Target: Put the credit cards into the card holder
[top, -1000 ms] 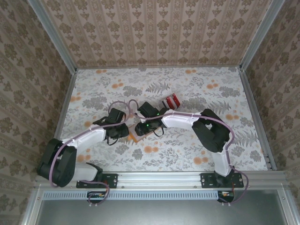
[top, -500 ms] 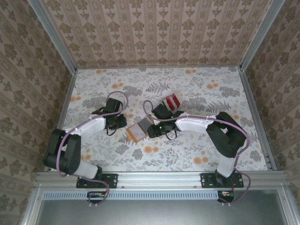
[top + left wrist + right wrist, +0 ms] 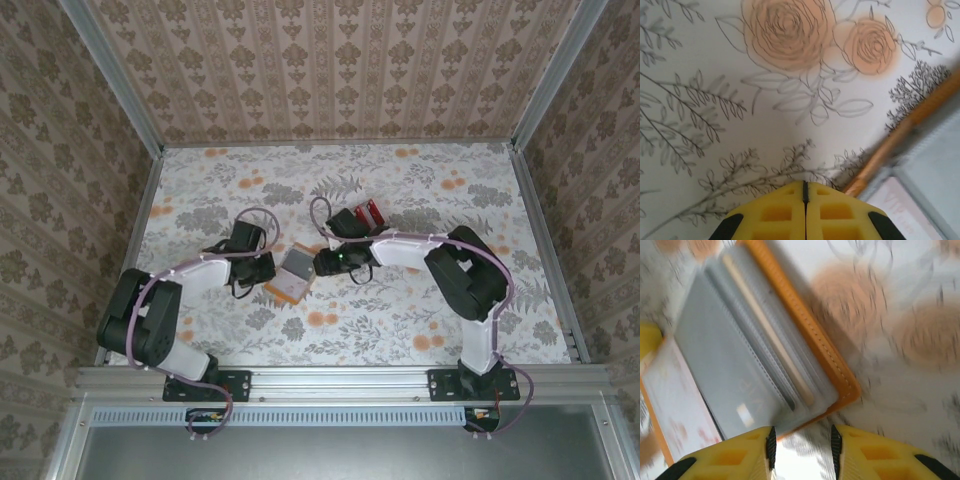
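The card holder (image 3: 290,273) lay spread open on the table (image 3: 420,320) between the two tools, grey sleeves facing up and the orange cover showing round the edge. The left tool (image 3: 805,200) was shut on nothing, its yellow fingers pressed together. The holder's orange edge lay just ahead of it and to its right. The right tool (image 3: 801,445) stood at a narrow gap with only table showing between the fingers. The holder's near corner lay just in front of its tips, not gripped.

A pale card (image 3: 675,400) with faint print lay on the half of the holder farther from the right tool; whether it sat inside a sleeve I could not tell. The red credit cards (image 3: 367,213) sat in a small pile beyond the right tool, behind its wrist and apart from the holder.

By my reading, the step in hand was readying the open holder, with most cards not yet loaded. The next move likely called for the right tool to go to the pile and pinch one card by its edge, while the left tool pressed the holder flat so a sleeve could take it.
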